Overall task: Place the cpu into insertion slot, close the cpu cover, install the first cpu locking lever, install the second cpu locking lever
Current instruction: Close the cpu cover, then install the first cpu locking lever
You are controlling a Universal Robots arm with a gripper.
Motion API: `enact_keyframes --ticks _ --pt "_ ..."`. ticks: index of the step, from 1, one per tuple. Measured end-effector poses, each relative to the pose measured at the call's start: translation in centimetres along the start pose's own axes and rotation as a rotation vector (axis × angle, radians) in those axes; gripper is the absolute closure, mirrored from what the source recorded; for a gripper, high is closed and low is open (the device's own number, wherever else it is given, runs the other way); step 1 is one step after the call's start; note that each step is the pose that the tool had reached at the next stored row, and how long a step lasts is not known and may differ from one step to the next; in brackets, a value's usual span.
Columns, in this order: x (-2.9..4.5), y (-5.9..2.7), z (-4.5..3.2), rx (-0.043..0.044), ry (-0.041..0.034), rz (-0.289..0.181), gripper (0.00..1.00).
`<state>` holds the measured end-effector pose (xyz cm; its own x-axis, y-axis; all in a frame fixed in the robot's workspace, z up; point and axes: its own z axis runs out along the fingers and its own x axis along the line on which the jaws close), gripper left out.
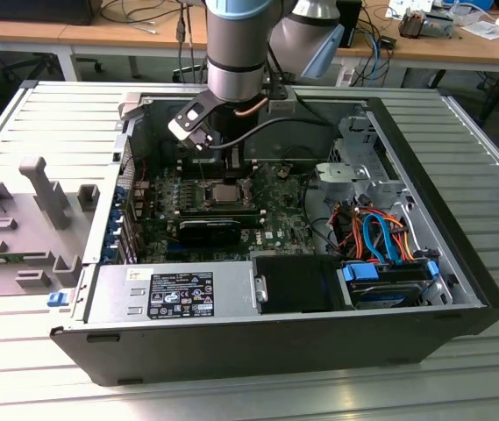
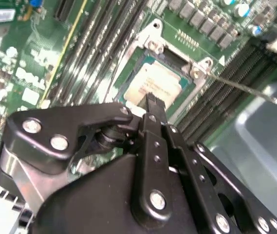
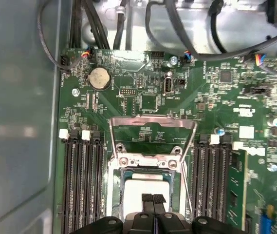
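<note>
The cpu [image 3: 145, 187] lies flat in the insertion slot [image 3: 113, 195], its dull silver top showing in both wrist views [image 2: 150, 83]. The cpu cover [image 3: 153, 123] is swung open and lies back over the green board, hinged at the slot's far edge. A thin metal locking lever [image 2: 240, 87] sticks out free beside the slot. My gripper [image 3: 153, 199] hangs just above the cpu's near edge, its black fingertips [image 2: 150, 100] shut together with nothing seen between them. In the exterior view the gripper [image 1: 230, 167] hovers over the slot [image 1: 223, 195] inside the open computer case.
Long black memory slots [image 3: 82, 185] flank the insertion slot on both sides. Black cables [image 3: 177, 29] cross behind the board. The case wall [image 1: 109, 219], a power supply [image 1: 170, 294] and a drive cage with cables [image 1: 381, 237] surround the board.
</note>
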<state>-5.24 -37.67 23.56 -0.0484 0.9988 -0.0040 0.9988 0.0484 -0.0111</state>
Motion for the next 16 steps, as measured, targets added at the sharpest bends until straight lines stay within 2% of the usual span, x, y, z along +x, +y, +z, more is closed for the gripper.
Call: enact_keyframes --ticks 2,3,12,16 --pt "-0.01 -0.01 -1.50 -0.0001 -0.0002 0.001 0.89" --pt "0.00 -0.01 -1.73 -0.0002 0.0000 0.002 0.89" --pt "-0.01 -0.02 -1.82 -0.0003 0.0018 0.002 0.89" --pt "-0.01 -0.02 -2.13 -0.0003 0.0029 0.002 0.89"
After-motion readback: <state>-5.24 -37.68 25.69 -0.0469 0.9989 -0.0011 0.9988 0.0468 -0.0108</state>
